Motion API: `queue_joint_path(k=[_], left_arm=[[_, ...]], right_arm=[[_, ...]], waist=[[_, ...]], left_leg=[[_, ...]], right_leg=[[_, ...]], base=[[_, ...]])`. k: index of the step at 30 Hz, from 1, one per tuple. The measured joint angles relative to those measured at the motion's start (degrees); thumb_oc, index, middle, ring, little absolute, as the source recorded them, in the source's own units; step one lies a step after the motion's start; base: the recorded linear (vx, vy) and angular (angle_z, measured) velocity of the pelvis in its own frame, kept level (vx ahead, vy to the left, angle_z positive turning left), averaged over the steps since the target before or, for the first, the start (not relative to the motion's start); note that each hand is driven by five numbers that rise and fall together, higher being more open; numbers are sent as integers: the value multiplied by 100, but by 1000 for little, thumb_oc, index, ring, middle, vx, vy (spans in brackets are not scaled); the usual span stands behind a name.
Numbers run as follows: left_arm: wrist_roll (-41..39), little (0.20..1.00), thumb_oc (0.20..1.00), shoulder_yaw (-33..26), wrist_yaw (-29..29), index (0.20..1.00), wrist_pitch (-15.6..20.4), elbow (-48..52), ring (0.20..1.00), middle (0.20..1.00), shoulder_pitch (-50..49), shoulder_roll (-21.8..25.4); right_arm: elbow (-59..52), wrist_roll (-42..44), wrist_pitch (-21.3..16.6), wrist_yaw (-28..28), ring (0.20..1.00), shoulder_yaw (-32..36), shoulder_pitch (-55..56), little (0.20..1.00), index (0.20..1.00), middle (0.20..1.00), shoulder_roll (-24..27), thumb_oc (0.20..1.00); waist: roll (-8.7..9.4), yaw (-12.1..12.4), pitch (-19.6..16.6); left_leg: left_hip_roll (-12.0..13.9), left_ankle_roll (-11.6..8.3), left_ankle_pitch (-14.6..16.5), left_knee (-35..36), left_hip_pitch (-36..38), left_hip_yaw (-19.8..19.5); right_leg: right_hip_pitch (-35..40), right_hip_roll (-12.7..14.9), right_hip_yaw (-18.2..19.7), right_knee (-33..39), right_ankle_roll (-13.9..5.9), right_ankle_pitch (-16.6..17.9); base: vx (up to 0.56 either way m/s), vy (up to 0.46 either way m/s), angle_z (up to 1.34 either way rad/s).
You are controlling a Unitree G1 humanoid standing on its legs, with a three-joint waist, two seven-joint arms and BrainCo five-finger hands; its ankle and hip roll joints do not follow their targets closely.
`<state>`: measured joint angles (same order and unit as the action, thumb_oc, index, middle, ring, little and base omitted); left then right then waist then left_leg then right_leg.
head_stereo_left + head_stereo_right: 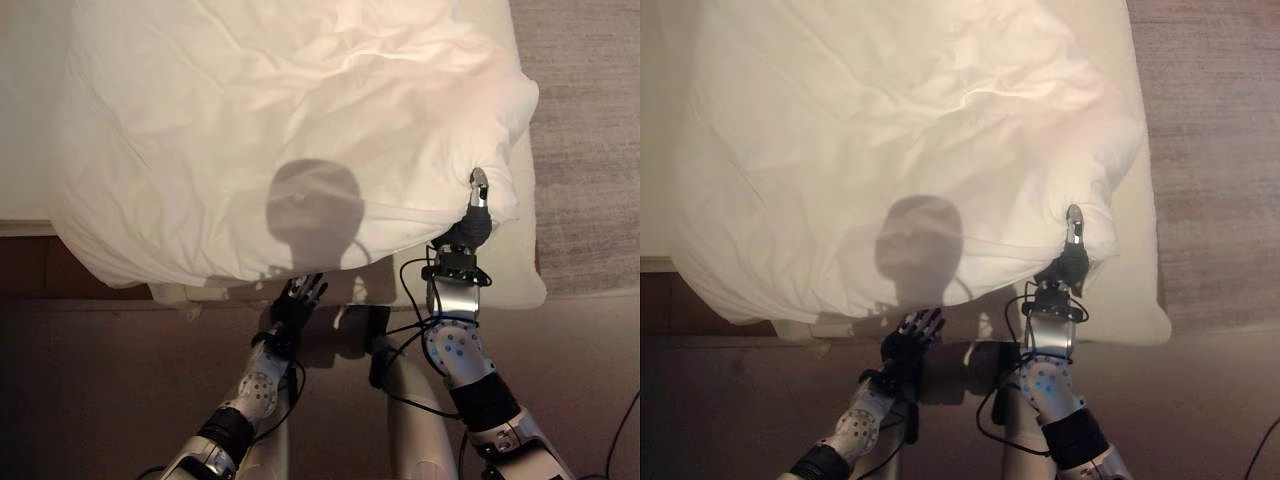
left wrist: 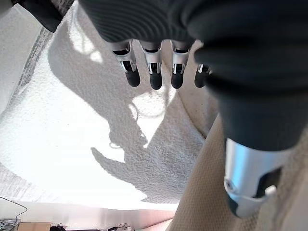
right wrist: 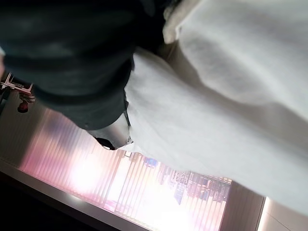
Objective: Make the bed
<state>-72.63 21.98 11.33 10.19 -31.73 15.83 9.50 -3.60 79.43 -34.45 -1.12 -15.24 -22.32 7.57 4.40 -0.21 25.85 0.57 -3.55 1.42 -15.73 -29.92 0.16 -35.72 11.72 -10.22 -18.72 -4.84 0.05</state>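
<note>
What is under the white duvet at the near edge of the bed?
Under the white duvet, a strip of the cream mattress shows at the near edge and right corner. The right hand grips the duvet's edge there. The left side of the bed is bare too.

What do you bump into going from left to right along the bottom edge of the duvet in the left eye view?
Bare mattress → white duvet → left hand → right hand, pinching the duvet's corner → grey carpet.

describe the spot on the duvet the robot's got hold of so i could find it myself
Start at the big white duvet rumpled over the bed. Follow its near edge toward the robot's right to the bulging corner. There the cloth gathers into tight creases round the right hand; the left hand hangs open below the edge, holding nothing.
</note>
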Motion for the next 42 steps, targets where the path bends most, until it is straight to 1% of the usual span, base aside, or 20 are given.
queue_joint_path(k=[4,5,6,9,11,13,16,22,24,27,30,32,34,36,38,42], left_arm=[[-10,1000,1000,-275,-7,1000,51,54,1000,1000,29,-56],[-47,1000,1000,-467,-24,1000,59,125,1000,1000,59,-116],[-112,1000,1000,-748,-56,1000,172,212,1000,1000,62,-252],[-311,1000,1000,-885,-138,1000,398,364,1000,1000,130,-371],[-467,1000,1000,-1168,-237,1000,570,407,1000,1000,161,-508],[-579,1000,1000,-1267,-298,1000,688,408,1000,1000,200,-568],[-576,1000,1000,-1375,-383,1000,739,409,1000,1000,237,-587],[-478,1000,1000,-1359,-394,1000,744,409,1000,1000,131,-456],[-381,1000,1000,-1238,-390,1000,727,414,1000,1000,89,-342],[-209,1000,1000,-1042,-350,1000,625,430,1000,1000,-28,-102],[1,1000,1000,-953,-317,1000,507,434,1000,1000,-108,25],[170,1000,1000,-794,-291,1000,439,432,1000,1000,-127,141],[324,1000,1000,-597,-169,1000,291,448,1000,1000,-148,325],[460,1000,1000,-469,-93,1000,234,467,1000,1000,-158,433],[695,1000,1000,-399,21,1000,136,489,1000,1000,-189,562],[820,1000,1000,-401,154,1000,76,596,1000,1000,-221,696]], right_arm=[[0,0,11,23,200,19,3,200,200,200,1,200],[0,0,17,42,200,26,11,200,200,200,-2,200],[0,0,30,65,200,60,34,200,200,200,-2,200],[0,0,62,101,200,136,42,200,200,200,1,200],[0,0,85,130,200,132,49,200,200,200,-4,200],[0,0,103,154,200,130,51,200,200,200,-5,200],[0,0,110,176,200,129,56,200,200,200,-4,200],[0,0,156,188,200,130,55,200,200,200,5,200],[0,-1,161,193,200,134,52,200,200,200,17,200],[0,-2,161,200,200,144,46,200,200,200,43,200],[0,-5,164,200,200,179,45,200,200,200,46,200],[0,-6,174,200,200,205,38,200,200,200,66,200],[0,-6,197,200,200,219,12,200,200,200,104,200],[0,-6,207,201,200,217,5,200,200,200,169,200],[0,-6,216,201,200,218,2,200,200,200,219,200],[0,-6,225,201,200,218,1,200,200,200,217,200]], waist=[[-10,9,6],[-11,12,6],[-13,33,8],[-32,112,19],[-33,111,19],[-33,111,20],[-35,111,21],[-56,113,34],[-67,113,40],[-124,111,74],[-145,108,86],[-160,112,95],[-175,112,104],[-181,113,107],[-185,109,110],[-187,114,111]], left_leg=[[0,0,0,0,-5,-1],[0,0,0,0,-7,-2],[0,0,0,0,-8,-4],[0,-1,-1,-5,-8,-6],[-1,-1,-1,-11,-8,-7],[-1,-1,-1,-16,-7,-7],[-1,-1,-1,-36,-7,-8],[-2,1,1,-75,-7,-6],[-2,1,1,-79,-7,-5],[-3,1,1,-85,-10,-3],[-3,1,1,-83,-11,-3],[-3,1,1,-86,-21,-6],[-5,1,1,-93,-38,-5],[-4,0,1,-108,-73,-9],[-5,1,1,-112,-73,-7],[-6,1,1,-123,-73,-7]], right_leg=[[-5,2,0,-1,0,-1],[-6,2,0,-4,-1,-1],[-6,2,0,-3,-1,-1],[-7,2,-2,-12,0,-1],[-6,5,-2,-20,-1,-1],[-6,5,-2,-27,0,-1],[-6,8,-2,-54,0,-1],[-6,12,6,-86,0,-2],[-6,12,8,-90,0,-2],[-7,13,10,-90,0,-1],[-8,13,11,-88,0,-2],[-13,13,9,-88,0,-2],[-28,14,10,-89,1,-1],[-59,14,9,-93,5,2],[-60,14,9,-93,9,5],[-59,15,10,-100,11,6]], base=[[0,0,0],[0,0,0],[0,0,0],[0,0,0],[0,0,0],[0,0,0],[0,0,0],[0,0,0],[0,0,0],[0,0,0],[0,0,0],[0,0,0],[0,0,0],[0,0,0],[0,0,0],[0,0,0]])
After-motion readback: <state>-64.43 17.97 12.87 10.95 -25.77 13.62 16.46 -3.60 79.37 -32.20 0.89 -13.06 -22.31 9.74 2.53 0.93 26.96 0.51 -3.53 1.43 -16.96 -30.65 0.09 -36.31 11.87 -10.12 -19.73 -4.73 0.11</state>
